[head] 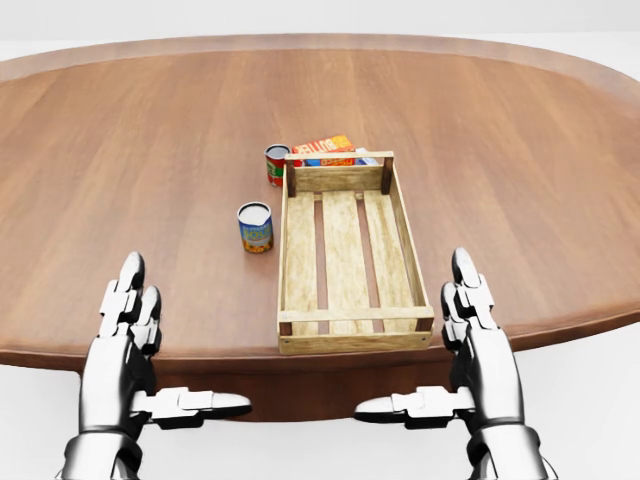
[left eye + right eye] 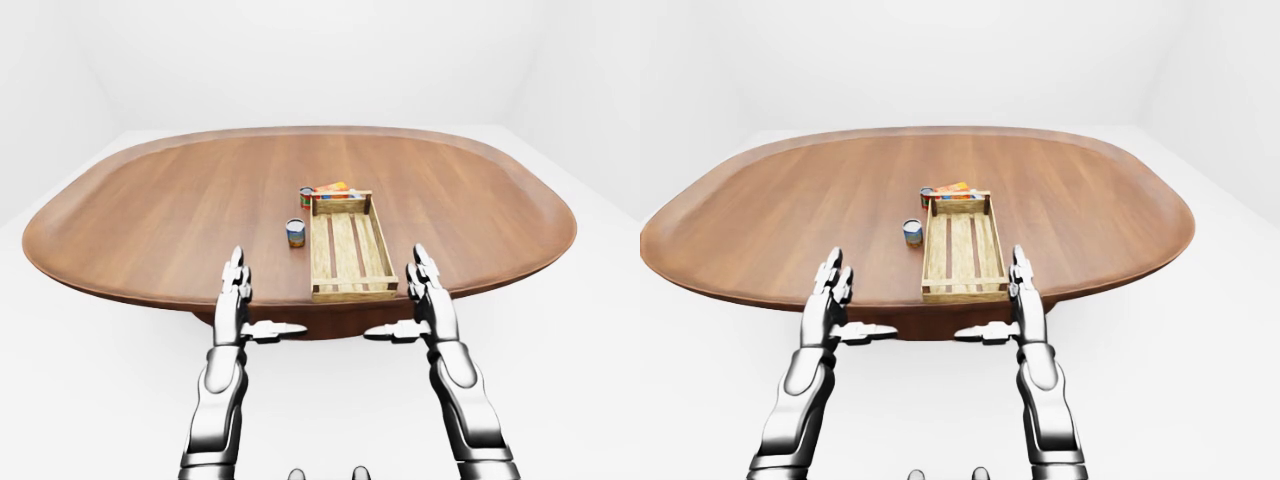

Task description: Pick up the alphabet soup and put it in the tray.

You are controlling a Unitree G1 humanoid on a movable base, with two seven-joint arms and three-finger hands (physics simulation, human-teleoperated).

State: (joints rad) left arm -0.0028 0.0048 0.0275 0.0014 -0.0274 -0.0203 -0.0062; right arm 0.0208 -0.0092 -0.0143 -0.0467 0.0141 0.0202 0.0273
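A broad oval table of reddish-brown wood [image 1: 150, 150] fills the head view, its near rim crossing the lower part of the picture. On it, right of centre, lies a long slatted tray of pale wood [image 1: 296, 260], empty, its short end just at the table's near edge.

Both arms reach in from the bottom, palms down and level, forearms running roughly parallel. The silver, jointed left hand [image 1: 130, 340] hovers at the table's near rim, well left of the tray, fingers stretched out straight and thumb pointing inward; it is released and holds nothing. The matching right hand [image 1: 470, 335] mirrors it just right of the tray's near corner, likewise spread flat and empty, its thumb pointing toward the left one.

Just left of the tray's long side stands a small upright can with a blue and yellow label and a pale lid [image 1: 255, 227], apart from both hands; its lettering is too small to read. Higher up, a red-labelled can [image 1: 276, 164] stands by the tray's far corner, and an orange box [image 1: 325, 146] lies beyond the far end, partly hidden by the tray wall
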